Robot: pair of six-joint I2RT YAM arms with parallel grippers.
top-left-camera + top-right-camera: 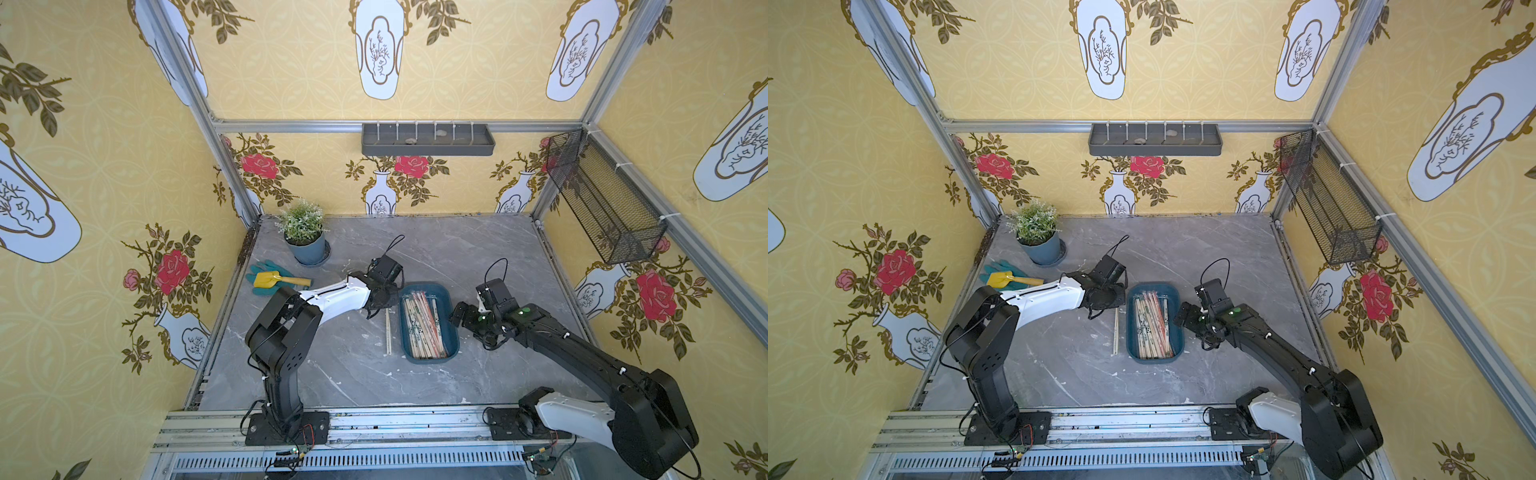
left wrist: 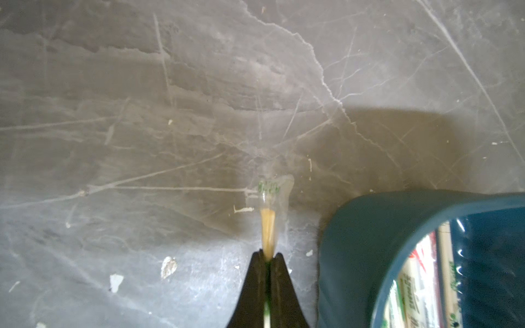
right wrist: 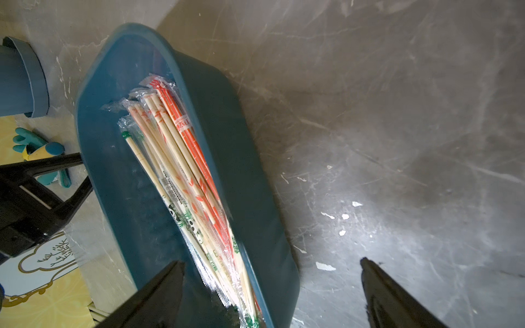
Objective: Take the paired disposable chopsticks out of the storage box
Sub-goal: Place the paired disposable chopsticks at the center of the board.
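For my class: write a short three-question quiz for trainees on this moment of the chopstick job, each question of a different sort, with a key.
1. True or false: the left gripper is shut on a chopstick pair.
2. Where is that pair? A: on the shelf. B: beside the box, outside it. C: in the basket.
3. Fill in: the right gripper has its jaws ____.
Key: 1 true; 2 B; 3 open.
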